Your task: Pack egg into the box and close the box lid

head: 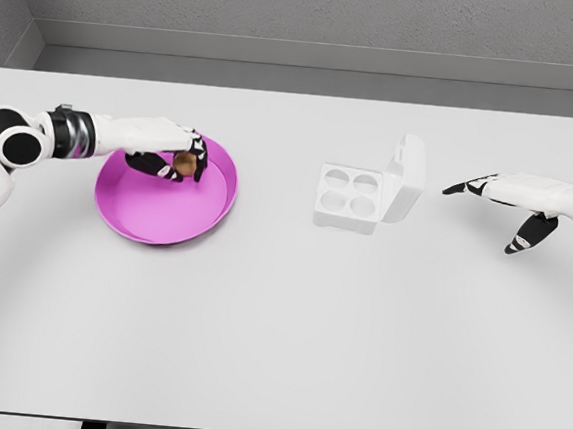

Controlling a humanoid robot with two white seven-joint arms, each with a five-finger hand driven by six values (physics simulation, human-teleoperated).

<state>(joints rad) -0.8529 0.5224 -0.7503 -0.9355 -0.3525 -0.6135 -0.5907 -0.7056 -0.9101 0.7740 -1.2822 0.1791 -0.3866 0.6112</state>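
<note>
The left hand is cradling the fragile, smooth egg around its middle; the right hand is hovering released.

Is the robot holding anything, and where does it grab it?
The left hand pinches the brown egg by its sides, over the pink bowl. The right hand holds nothing.

1. Bright, even, diffuse light over the whole scene, with no glare or hot spots on the bench.
2. Shadows are faint and soft: a pale one hugs the bowl at 6 o'clock, another edges the box.
3. The render is sharp throughout, with no blur and straight edges.
</note>
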